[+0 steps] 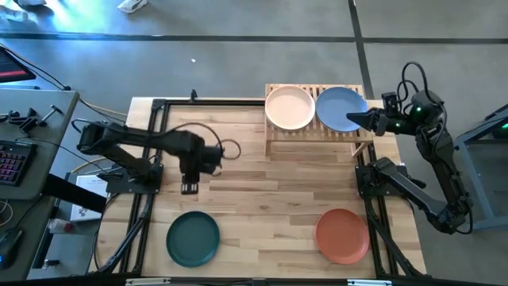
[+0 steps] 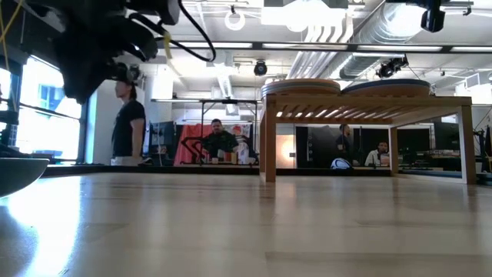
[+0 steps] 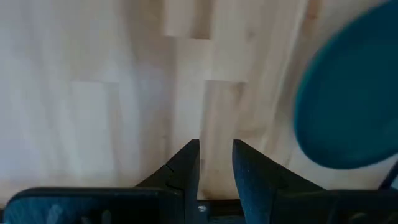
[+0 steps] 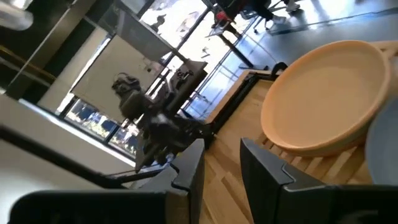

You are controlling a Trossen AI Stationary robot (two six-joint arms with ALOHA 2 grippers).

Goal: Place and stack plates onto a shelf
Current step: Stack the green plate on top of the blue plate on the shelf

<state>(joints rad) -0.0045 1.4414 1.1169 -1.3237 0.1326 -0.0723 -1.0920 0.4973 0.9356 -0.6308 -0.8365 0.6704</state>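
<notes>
No text, label, brand, number or sign can be read anywhere: the round matte plates, the light-wood slatted shelf and the butcher-block wooden counter carry no markings, and the room's background shows nothing legible.

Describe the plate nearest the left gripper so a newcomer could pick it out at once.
Start at the butcher-block table and go to its near edge, on the left arm's side. The dark green plate lies flat there, alone on the wood. The terracotta plate shares that edge farther right; the other two plates sit up on the shelf.
</notes>
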